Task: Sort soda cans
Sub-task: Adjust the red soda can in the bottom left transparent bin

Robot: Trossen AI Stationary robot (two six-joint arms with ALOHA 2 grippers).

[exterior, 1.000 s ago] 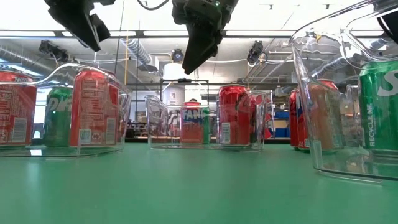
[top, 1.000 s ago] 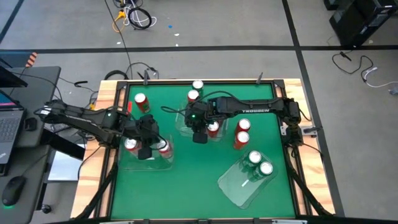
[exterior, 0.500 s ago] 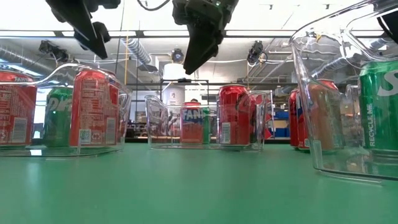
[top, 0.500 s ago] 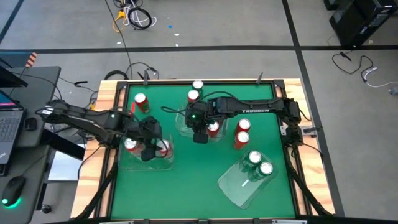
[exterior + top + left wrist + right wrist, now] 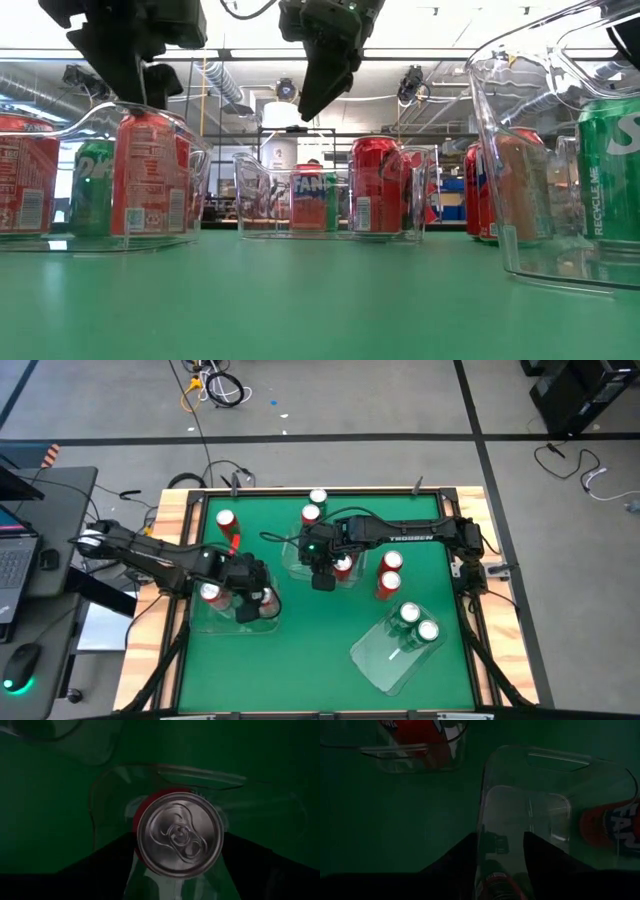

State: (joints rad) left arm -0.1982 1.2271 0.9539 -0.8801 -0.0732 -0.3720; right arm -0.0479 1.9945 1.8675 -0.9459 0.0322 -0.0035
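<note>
My left gripper (image 5: 250,600) is open and points down over the clear left bin (image 5: 222,622). Its fingers stand on either side of a red can's silver top (image 5: 180,834), a little above the can (image 5: 148,170), touching nothing. A second red can (image 5: 210,592) and a green can (image 5: 95,185) stand in the same bin. My right gripper (image 5: 322,578) is open and empty. It hangs above the near wall of the middle bin (image 5: 530,795), which holds a red can (image 5: 342,567).
Loose red cans stand at the far left (image 5: 226,520), far middle (image 5: 318,496) (image 5: 310,513) and right of centre (image 5: 392,562) (image 5: 388,582). A third clear bin (image 5: 385,655) at the near right holds two green cans (image 5: 408,612) (image 5: 427,630). Wooden rails edge the green table.
My left gripper has gone a little toward the table's right and near edges and has come down over the red can in the left bin, turning a little. The cans have not moved.
</note>
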